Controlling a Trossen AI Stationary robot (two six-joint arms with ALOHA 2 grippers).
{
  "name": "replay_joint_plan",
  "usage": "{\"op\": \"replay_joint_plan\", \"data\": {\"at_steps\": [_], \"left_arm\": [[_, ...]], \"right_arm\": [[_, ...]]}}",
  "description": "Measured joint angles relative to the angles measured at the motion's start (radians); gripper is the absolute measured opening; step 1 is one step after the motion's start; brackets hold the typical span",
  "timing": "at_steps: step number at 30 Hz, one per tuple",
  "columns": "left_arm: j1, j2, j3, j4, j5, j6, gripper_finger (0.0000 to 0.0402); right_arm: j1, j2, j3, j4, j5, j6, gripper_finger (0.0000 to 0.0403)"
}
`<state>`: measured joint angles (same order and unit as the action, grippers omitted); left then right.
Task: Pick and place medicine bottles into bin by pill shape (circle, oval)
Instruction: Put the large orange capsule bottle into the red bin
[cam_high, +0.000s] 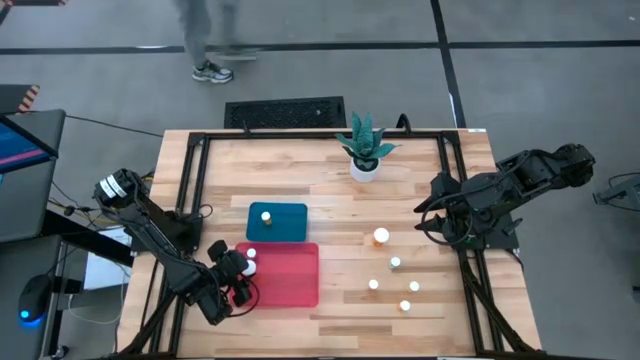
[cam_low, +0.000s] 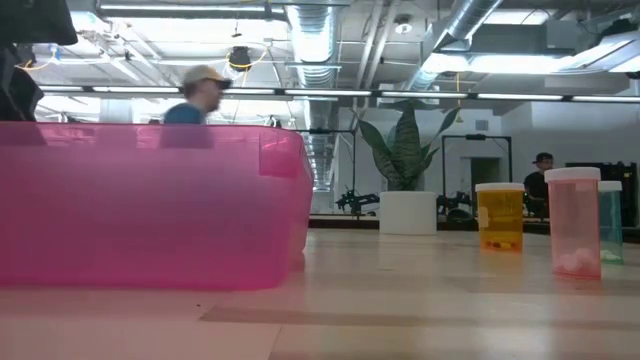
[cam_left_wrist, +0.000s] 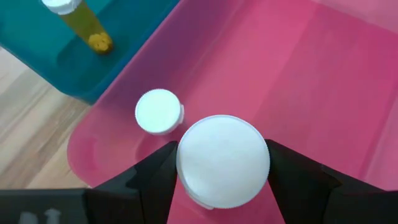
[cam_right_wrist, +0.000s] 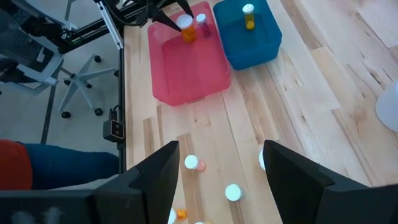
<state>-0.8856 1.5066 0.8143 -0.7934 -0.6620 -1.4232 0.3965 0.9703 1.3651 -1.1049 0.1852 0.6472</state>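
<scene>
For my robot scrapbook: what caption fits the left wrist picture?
Left gripper holds a white-capped medicine bottle over the pink bin, beside another bottle already inside.

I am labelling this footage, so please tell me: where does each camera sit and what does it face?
High: overhead, facing down; both arms, red plastic bin.
Low: tabletop height, facing the room; bin wall, no arm.
Left wrist: over the bin, left tool holding a white-capped bottle.
Right wrist: right tool open above the wooden table.
Shared: all show the red bin.

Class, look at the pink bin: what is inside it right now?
The pink bin contains one white-capped bottle standing near its corner. The left gripper holds a second bottle over the bin. Its wide cap hides the bottle's body and the bin floor beneath.
</scene>
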Motion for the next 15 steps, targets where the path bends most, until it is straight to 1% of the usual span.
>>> {"op": "replay_joint_plan", "data": {"at_steps": [9,15], "left_arm": [[0.0,0.0,0.0,0.044,0.003,-0.012,0.0221],[0.0,0.0,0.001,0.049,0.025,-0.012,0.0249]], "right_arm": [[0.0,0.0,0.0,0.0,0.0,0.0,0.024],[0.0,0.0,0.0,-0.001,0.0,-0.001,0.024]]}}
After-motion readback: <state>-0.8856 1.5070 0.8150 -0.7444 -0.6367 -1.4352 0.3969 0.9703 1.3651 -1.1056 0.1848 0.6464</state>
